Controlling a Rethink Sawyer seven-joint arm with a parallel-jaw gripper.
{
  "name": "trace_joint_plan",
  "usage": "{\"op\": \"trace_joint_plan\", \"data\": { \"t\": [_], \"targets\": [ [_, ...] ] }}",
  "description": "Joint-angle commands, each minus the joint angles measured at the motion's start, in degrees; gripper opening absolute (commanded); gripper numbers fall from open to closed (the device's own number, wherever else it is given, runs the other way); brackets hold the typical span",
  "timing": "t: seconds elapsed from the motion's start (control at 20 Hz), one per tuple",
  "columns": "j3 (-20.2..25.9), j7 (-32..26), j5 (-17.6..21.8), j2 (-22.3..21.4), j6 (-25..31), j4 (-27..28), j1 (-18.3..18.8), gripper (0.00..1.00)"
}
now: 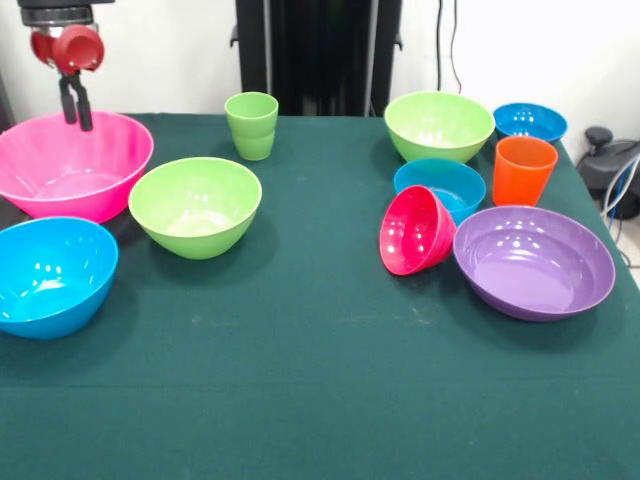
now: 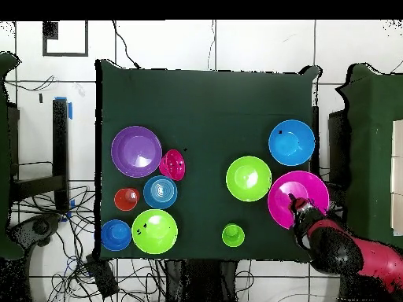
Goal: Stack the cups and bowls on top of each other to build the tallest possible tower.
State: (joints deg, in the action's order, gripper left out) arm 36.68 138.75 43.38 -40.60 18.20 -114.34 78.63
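End effector [image 1: 75, 108] is hanging over the big pink bowl [image 1: 70, 165], fingers nearly closed and empty; nothing is stacked, so gripping its rim looks next.

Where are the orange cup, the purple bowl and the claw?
Orange cup [image 1: 523, 170]: front view, on its outer side wall.
Purple bowl [image 1: 535, 268]: front view, on its inner floor.
Claw [image 1: 76, 108]: front view, between its dark fingertips, above the pink bowl.

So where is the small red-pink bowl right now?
Front view, right of centre: the small red-pink bowl lies tipped on its side, between the purple bowl and a blue bowl.
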Motion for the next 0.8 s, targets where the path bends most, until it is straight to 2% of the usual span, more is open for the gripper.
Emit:
{"op": "trace_joint_plan", "data": {
  "t": [0.05,0.2,0.5,0.8],
  "targets": [
    [5.2,-11.4,0.3,2.1,5.2,-3.3,-2.2,1.0],
    [4.8,-9.4,1.7,4.3,2.7,-2.7,-3.3,1.0],
    [6.3,-8.6,1.9,6.3,0.8,-3.0,-2.1,1.0],
    [6.3,-7.1,3.0,8.5,-1.3,-2.7,-2.7,1.0]
  ]
}}
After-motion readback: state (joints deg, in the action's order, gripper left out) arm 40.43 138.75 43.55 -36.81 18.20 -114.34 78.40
